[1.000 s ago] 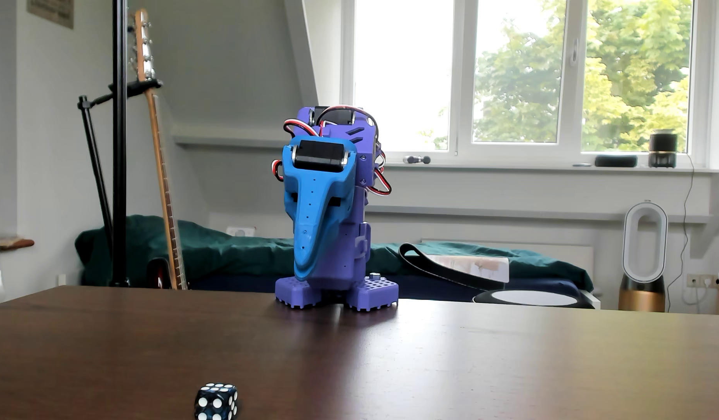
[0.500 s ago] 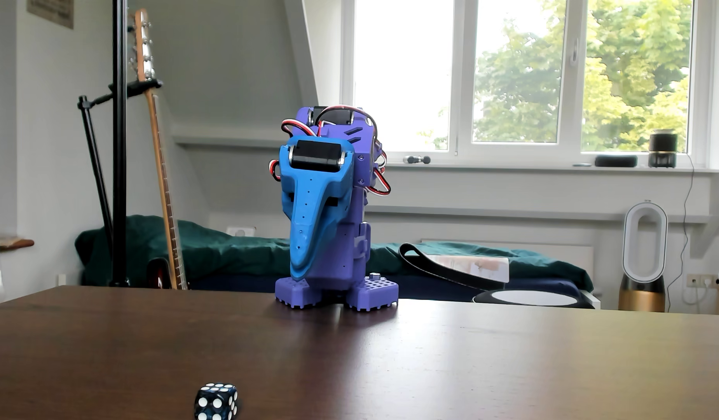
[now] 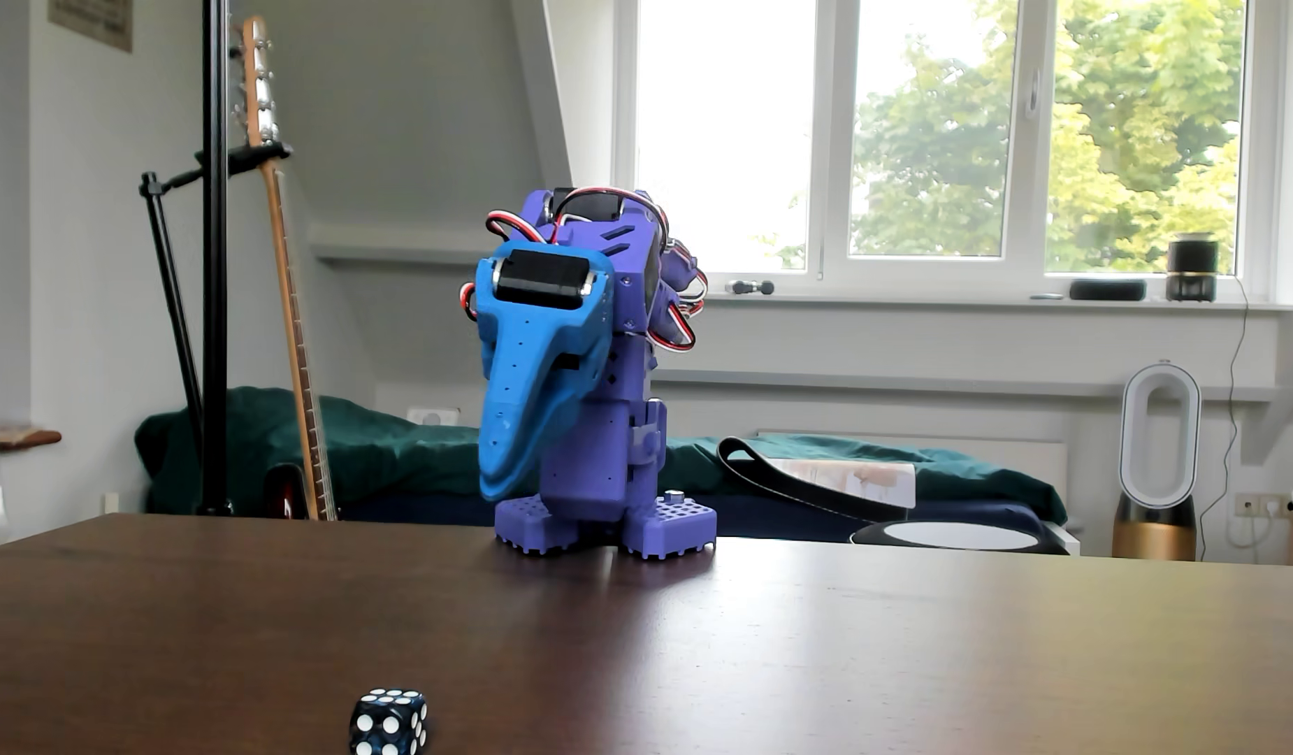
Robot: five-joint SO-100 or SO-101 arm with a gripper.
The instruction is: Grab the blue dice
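Note:
The blue dice (image 3: pixel 388 721) is a small dark navy cube with white pips. It sits on the dark brown table (image 3: pixel 847 653) at the bottom edge of the other view, left of centre. The purple arm is folded up over its base (image 3: pixel 606 524) at the far side of the table. Its bright blue gripper (image 3: pixel 504 485) points down with the jaws together, empty, tip hanging just above the table's far edge. The gripper is far from the dice, behind it and a little to the right.
Behind the table stand a black stand pole (image 3: pixel 214 290), a guitar (image 3: pixel 288 290), a bed with a green cover (image 3: pixel 382 443) and a white fan (image 3: pixel 1158 450). The table's near part around the dice is bare wood.

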